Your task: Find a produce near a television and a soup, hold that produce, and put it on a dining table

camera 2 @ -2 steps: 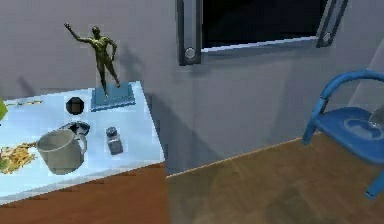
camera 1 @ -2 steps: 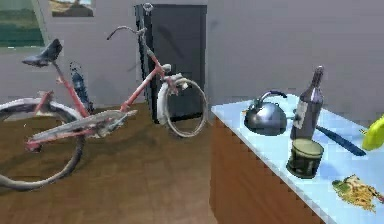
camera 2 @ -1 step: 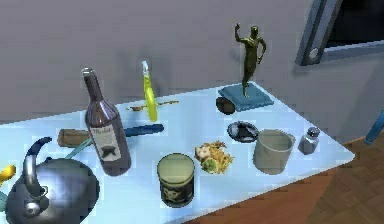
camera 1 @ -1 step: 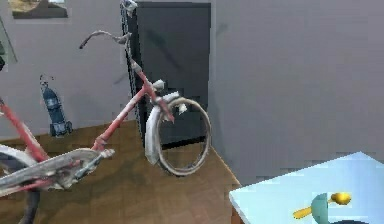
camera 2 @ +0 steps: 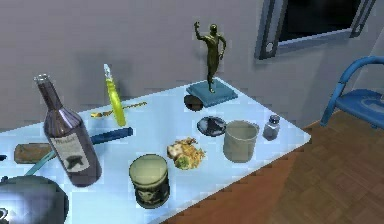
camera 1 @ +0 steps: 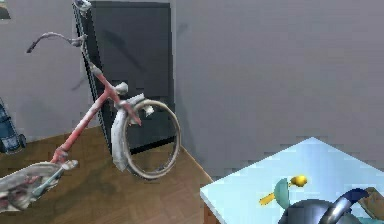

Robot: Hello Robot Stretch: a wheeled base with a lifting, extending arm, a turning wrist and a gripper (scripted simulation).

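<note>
On the light-blue worktop (camera 2: 150, 125) a tin (camera 2: 152, 180) stands nearest, with a wine bottle (camera 2: 68, 130) to its left. Just beyond the tin lies a pale speckled lump (camera 2: 186, 152), near a cup (camera 2: 240, 140). Farther back stands a statue (camera 2: 211, 60). I cannot tell how the jaws stand.

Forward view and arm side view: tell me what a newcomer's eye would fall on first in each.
In the forward view, a red bicycle with a pale front wheel stands at the left, in front of a dark door. In the arm side view, a tall dark wine bottle stands at the left of a cluttered light blue table, and a bronze statuette of a figure rises near its far edge.
</note>
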